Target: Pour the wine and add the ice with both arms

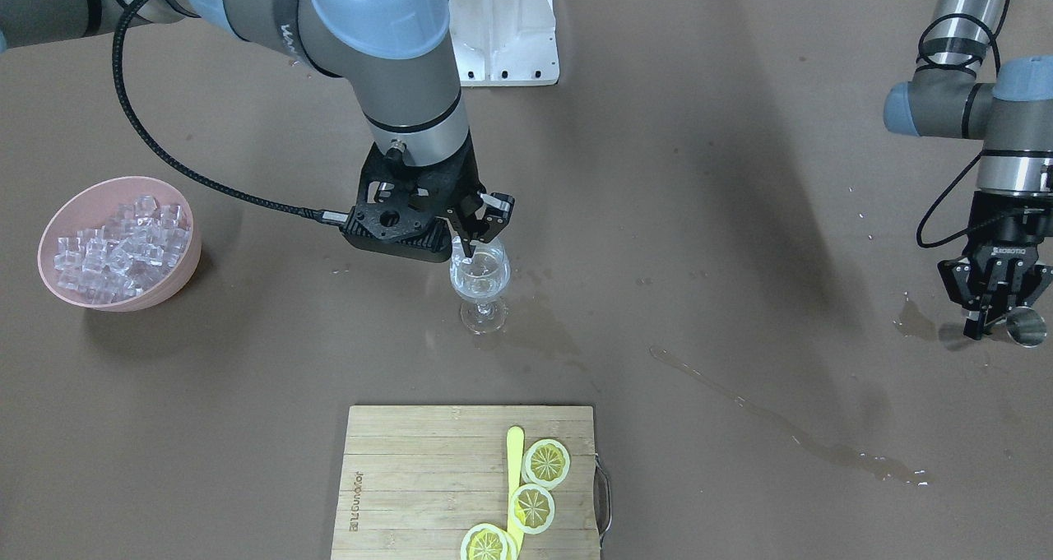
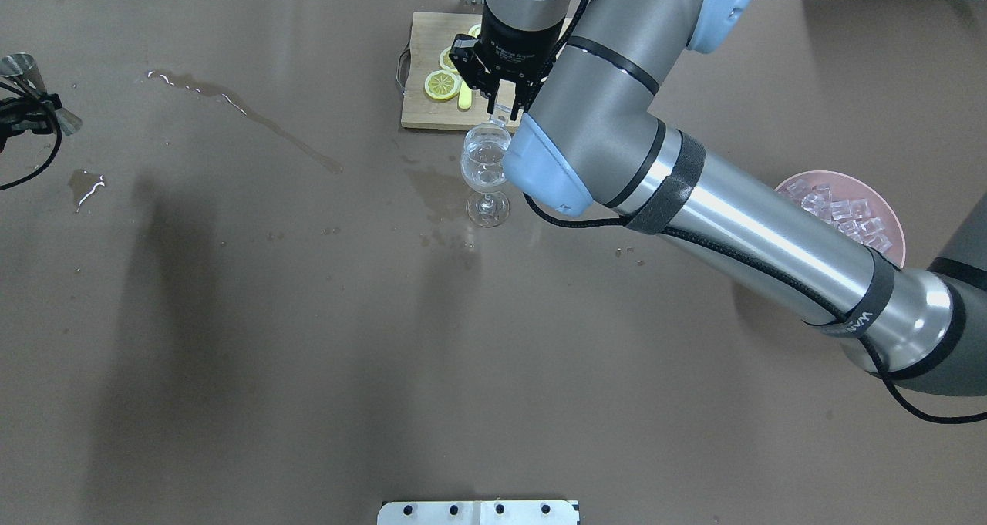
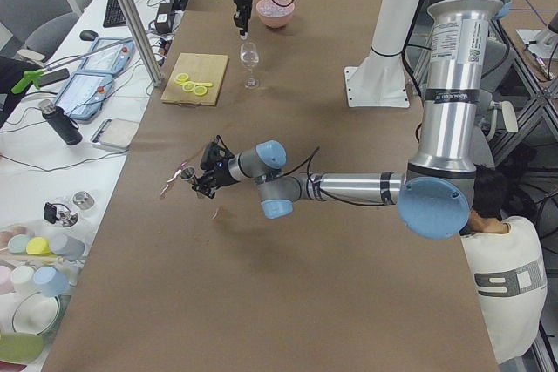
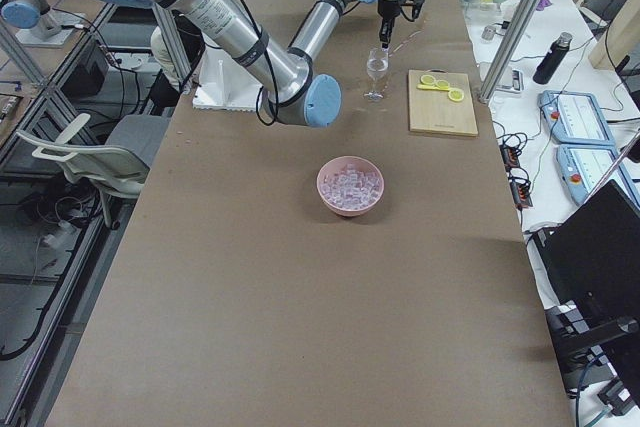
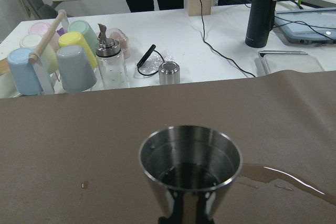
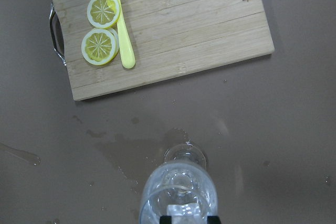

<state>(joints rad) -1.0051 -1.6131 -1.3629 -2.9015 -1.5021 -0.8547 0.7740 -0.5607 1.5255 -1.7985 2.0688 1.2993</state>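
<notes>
Wine [image 1: 479, 280], clear and shallow, sits in the bowl of the glass [image 1: 483, 313], which stands upright near the middle of the table [image 1: 740, 173], just on the robot's side of the board [image 1: 411, 478]. The right gripper [image 2: 506, 110] hangs straight down over the mouth of the glass, its jaws drawn close together and clamped on one clear cube [image 6: 182, 211]. The cube is right above the rim; whether it touches the glass cannot be told. More ice [image 1: 115, 243] is heaped in the pink bowl [image 1: 177, 284], well to the right of the glass on the robot's right side. Far to the left, well apart from the glass, the left gripper [image 1: 991, 323] has its jaws clenched on the waist of a steel jigger [image 5: 190, 177], held above the table; droplets cling inside its upper cup. Three lemon slices [image 1: 546, 462] and a yellow stick [image 1: 514, 478] lie at the left end of the board, by its metal handle. The table is wet in places: a patch [image 2: 432, 190] spreads just left of the foot of the glass, a long streak [image 2: 247, 116] runs across the far left, and a small puddle [image 2: 85, 186] lies near the left gripper.
</notes>
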